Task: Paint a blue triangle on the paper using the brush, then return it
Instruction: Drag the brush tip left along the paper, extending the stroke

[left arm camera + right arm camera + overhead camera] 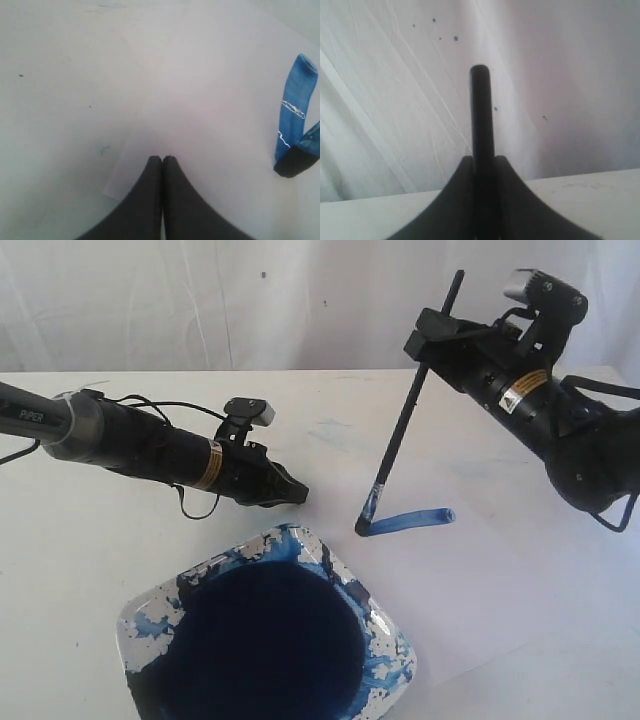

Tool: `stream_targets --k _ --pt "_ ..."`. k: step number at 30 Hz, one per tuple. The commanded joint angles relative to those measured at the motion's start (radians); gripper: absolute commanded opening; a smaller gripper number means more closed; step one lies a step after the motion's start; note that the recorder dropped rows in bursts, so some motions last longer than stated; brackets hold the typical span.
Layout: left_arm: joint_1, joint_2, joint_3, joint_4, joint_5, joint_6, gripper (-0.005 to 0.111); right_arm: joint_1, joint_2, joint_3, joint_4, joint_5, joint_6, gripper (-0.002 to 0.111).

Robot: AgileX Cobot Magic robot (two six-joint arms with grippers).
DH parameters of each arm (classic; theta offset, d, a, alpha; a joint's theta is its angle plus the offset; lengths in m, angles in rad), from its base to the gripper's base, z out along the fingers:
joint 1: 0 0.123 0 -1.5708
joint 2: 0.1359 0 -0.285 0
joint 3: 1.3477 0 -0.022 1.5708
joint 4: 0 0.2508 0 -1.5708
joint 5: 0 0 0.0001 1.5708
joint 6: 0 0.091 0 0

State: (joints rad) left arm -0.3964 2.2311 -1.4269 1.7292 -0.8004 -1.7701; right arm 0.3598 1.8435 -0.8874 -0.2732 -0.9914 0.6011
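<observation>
On my exterior feed the right arm (540, 410) comes in from 3 o'clock. Its jaws are clamped tight on the upper handle of the brush (405, 420). The right wrist feed shows the black handle pinched between them, its end standing clear past their tips.

The brush leans with its top toward 1 o'clock and its bristle tip down on the paper (480, 580), near the middle of the worktop (70, 540). A single blue stroke (410, 521) runs from the tip toward 3 o'clock, wet and shiny in the left wrist feed.

The left arm (150, 445) comes in from 9 o'clock and lies low over the worktop. Its jaws are pressed together with nothing between them, and they sit at 9 o'clock of the bristle tip, apart from it. The left wrist feed puts their tips just over a corner of the paper.

A white dish (135, 625) smeared with blue and holding a dark blue pool sits at 7 o'clock of the bristle tip, directly below the left jaws.
</observation>
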Motion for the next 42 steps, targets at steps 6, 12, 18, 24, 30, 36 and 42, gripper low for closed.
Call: stream_targets --k 6,12,18,24,30,36,42 --pt "-0.006 -0.005 -0.005 0.015 0.017 -0.003 0.0 -0.01 -0.029 -0.006 -0.067 0.201 0.006 0.005" --pt "-0.006 -0.005 -0.005 0.015 0.017 -0.003 0.0 -0.012 -0.151 0.069 -0.079 0.339 0.004 0.005" --pt "-0.006 -0.005 -0.005 0.015 0.017 -0.003 0.0 -0.012 -0.277 0.149 -0.083 0.454 0.008 0.005" --pt "-0.006 -0.005 -0.005 0.015 0.017 -0.003 0.0 -0.012 -0.362 0.213 -0.084 0.505 0.008 0.005" --pt "-0.006 -0.005 -0.005 0.015 0.017 -0.003 0.0 -0.012 -0.431 0.255 -0.111 0.536 0.052 0.005" --pt "-0.006 -0.005 -0.005 0.015 0.017 -0.003 0.0 -0.012 -0.487 0.294 -0.131 0.572 0.083 0.005" --pt "-0.006 -0.005 -0.005 0.015 0.017 -0.003 0.0 -0.012 -0.556 0.343 -0.131 0.593 0.084 0.005"
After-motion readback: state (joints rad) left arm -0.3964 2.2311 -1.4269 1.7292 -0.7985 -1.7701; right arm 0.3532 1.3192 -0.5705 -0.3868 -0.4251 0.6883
